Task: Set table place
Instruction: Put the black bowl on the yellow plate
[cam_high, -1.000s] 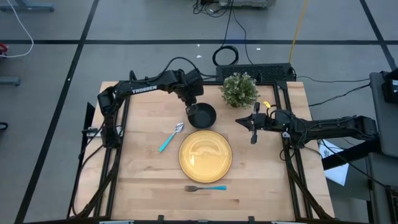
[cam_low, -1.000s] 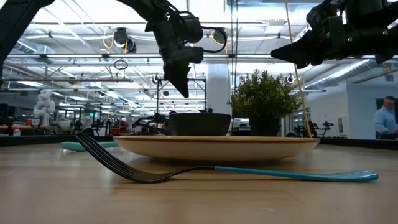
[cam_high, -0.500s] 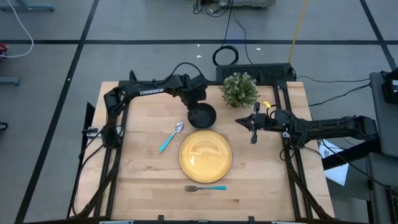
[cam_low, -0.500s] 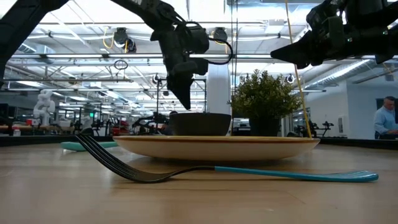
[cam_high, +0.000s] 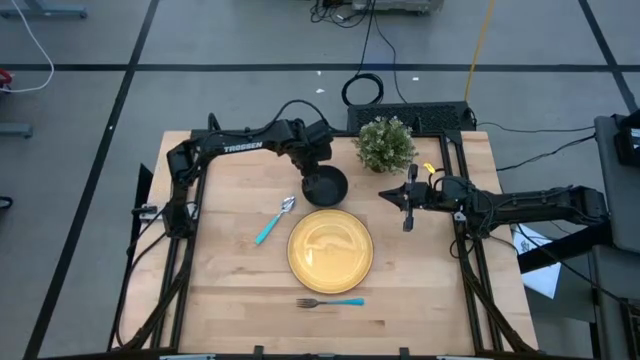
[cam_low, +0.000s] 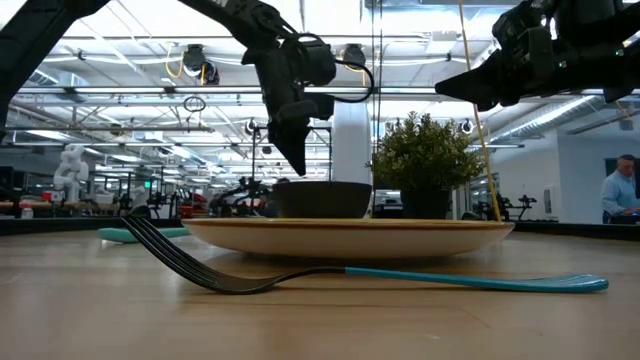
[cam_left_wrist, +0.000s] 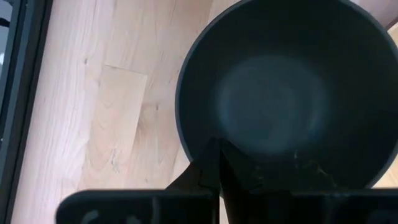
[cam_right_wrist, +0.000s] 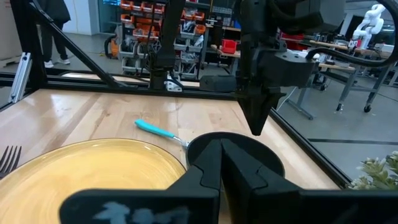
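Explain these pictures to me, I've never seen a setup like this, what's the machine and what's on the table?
Two dark robot arms work at a wooden table. One picture looks straight down, one looks level across the tabletop, and two come from cameras on the arms' wrists. On the table lie a yellow plate, a black bowl, a spoon and a fork with turquoise handles, and a small potted plant. The left tool hangs shut just above the bowl's rim. The right tool waits shut beside the plate. Neither holds anything.

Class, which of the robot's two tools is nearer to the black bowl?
Left. The left tool, shut, hangs just above the black bowl at its rim; the right tool, shut, hovers well off to the bowl's side.
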